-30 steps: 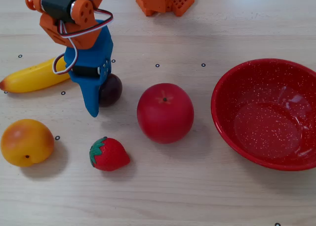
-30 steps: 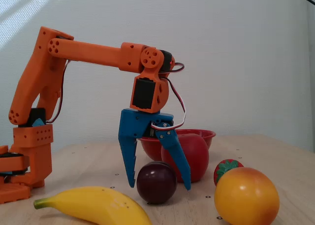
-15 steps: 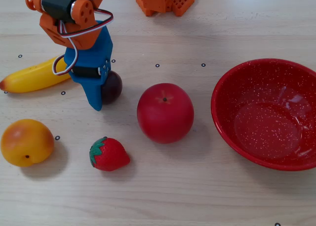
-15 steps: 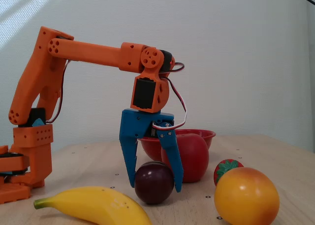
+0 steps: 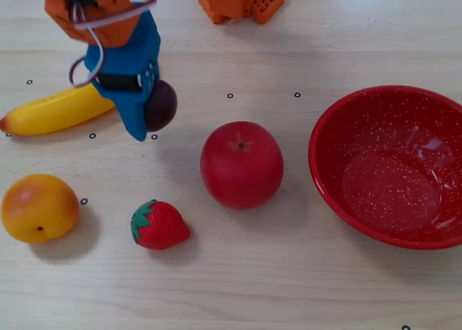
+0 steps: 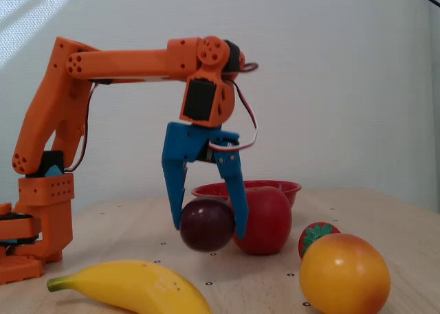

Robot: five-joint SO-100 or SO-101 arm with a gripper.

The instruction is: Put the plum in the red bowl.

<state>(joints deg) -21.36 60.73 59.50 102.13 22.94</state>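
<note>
The dark purple plum [image 5: 162, 105] sits between my blue fingers and is lifted off the table; in the side fixed view the plum [image 6: 206, 225] hangs just above the wood. My gripper [image 5: 150, 117] is shut on it, the gripper [image 6: 208, 221] pointing down. The red speckled bowl [image 5: 339, 120] stands empty at the right of the top fixed view. In the side view the bowl [image 6: 289, 187] shows behind the red apple, farther from the camera.
A red apple [image 5: 241, 165] lies between plum and bowl. A strawberry [image 5: 159, 224], an orange fruit [image 5: 37, 207] and a banana [image 5: 54, 111] lie at the left. The arm's orange base [image 5: 240, 1] stands at the top edge.
</note>
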